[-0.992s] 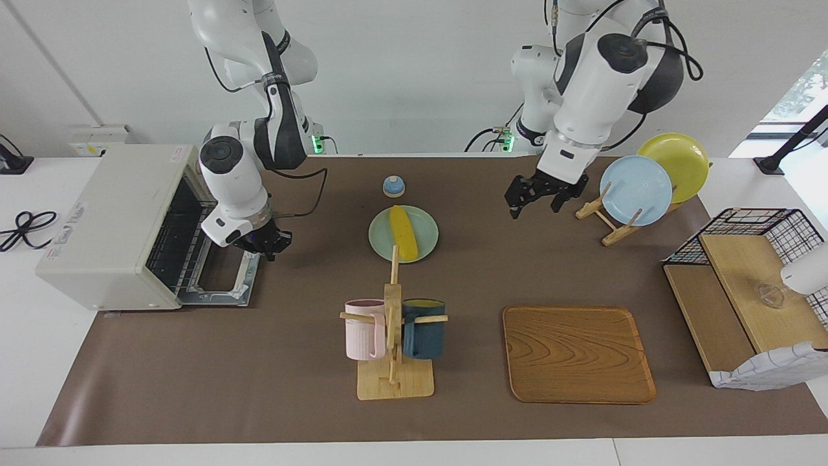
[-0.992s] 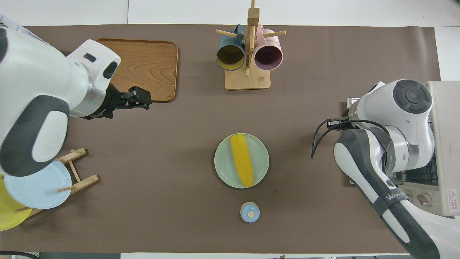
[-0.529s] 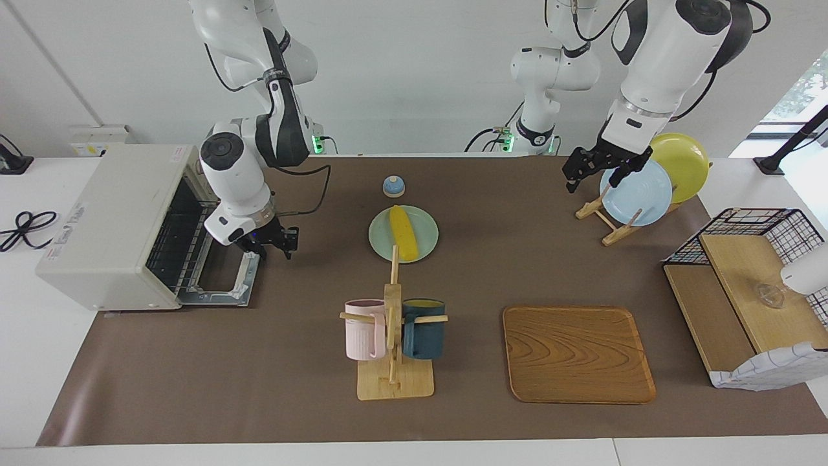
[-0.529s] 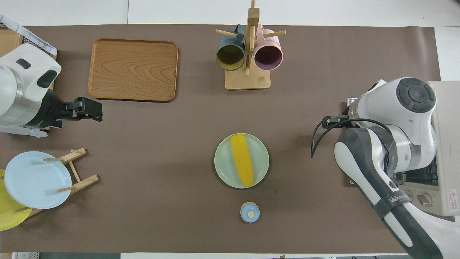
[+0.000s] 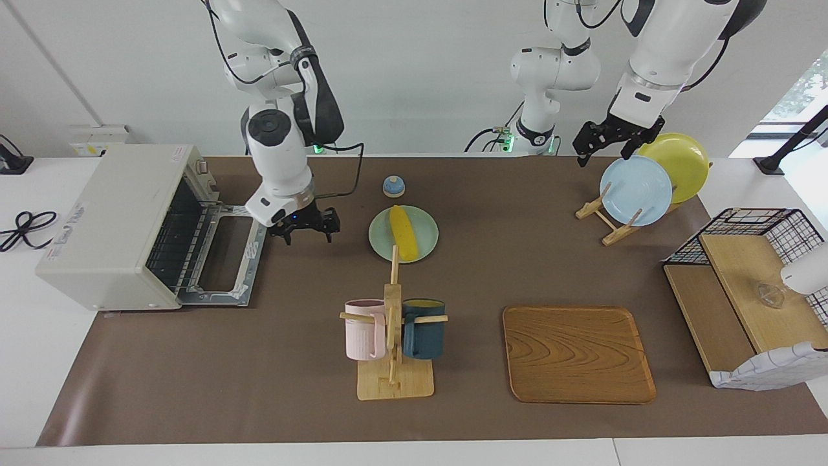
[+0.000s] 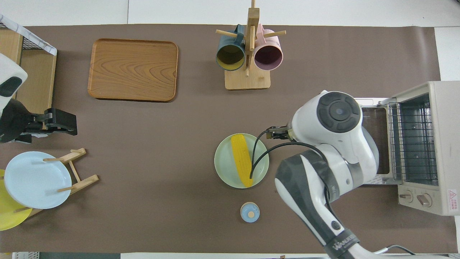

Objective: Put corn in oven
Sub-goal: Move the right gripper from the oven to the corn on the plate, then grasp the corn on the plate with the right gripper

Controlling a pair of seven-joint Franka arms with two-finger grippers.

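Note:
The yellow corn (image 5: 402,233) lies on a pale green plate (image 5: 427,238) mid-table; it also shows in the overhead view (image 6: 241,160). The off-white oven (image 5: 110,220) stands at the right arm's end of the table, its door (image 5: 226,259) dropped open and the wire rack showing (image 6: 413,144). My right gripper (image 5: 309,228) hangs open and empty between the oven door and the plate, well above the table. In the overhead view the right arm's wrist covers it. My left gripper (image 5: 605,147) is open and empty, raised above the plate rack.
A wooden mug rack (image 5: 393,336) with a pink and a dark blue mug stands farther from the robots than the plate. A wooden tray (image 5: 577,353) lies beside it. A small blue knobbed lid (image 5: 393,186), a plate rack with a blue plate (image 5: 635,189) and a wire shelf (image 5: 744,285) are also here.
My right gripper has moved from the oven's open door toward the plate with the corn. My left gripper has risen and drawn back over the plate rack.

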